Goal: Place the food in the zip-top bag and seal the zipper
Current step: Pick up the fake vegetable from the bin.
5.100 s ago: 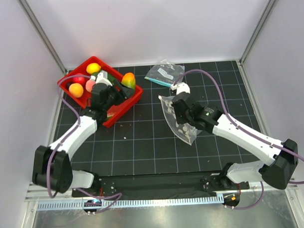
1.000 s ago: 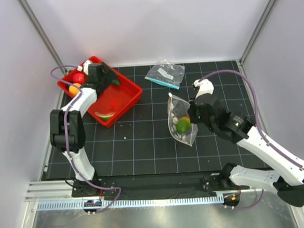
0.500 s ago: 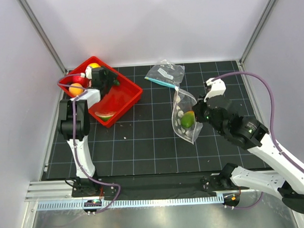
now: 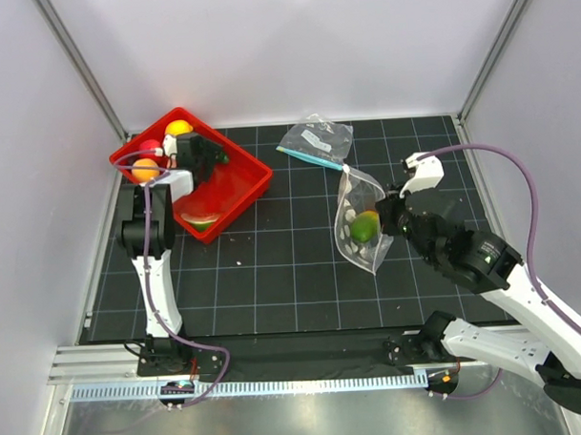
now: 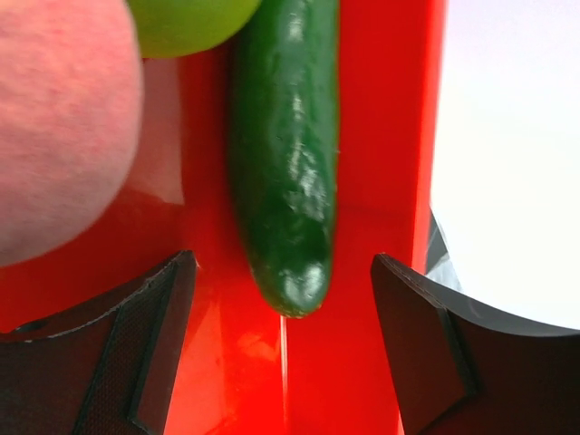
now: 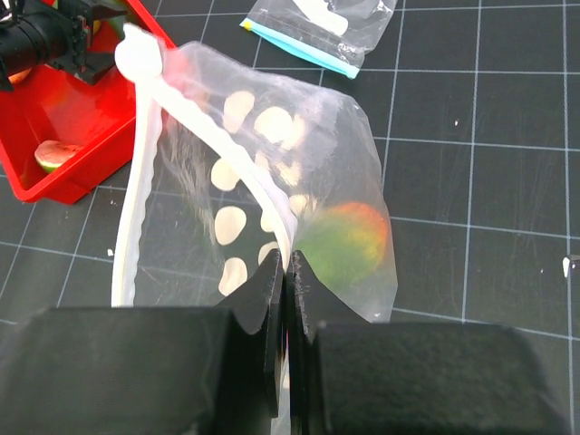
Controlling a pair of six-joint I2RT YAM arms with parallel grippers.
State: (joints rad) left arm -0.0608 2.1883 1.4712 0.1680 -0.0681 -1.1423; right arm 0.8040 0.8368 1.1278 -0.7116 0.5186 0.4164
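Shifted away from red plastic tray (image 4: 244, 194): clear white-dotted zip-top bag (image 4: 352, 198), green-orange toy fruit (image 4: 365, 226) inside. Right gripper (image 6: 285, 268) clamped on pale zipper strip (image 6: 132, 210), we judge to hold mouth open. Left gripper (image 5: 283, 265) spread inside tray, straddling green cucumber (image 5: 285, 163).

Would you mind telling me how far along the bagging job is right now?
Done: one green-orange fruit sits inside the dotted bag. In hand: the right gripper pinches the bag's edge, zipper open; the left gripper hangs open over a cucumber in the red bin. Left: the bin's other fruits, then sealing.
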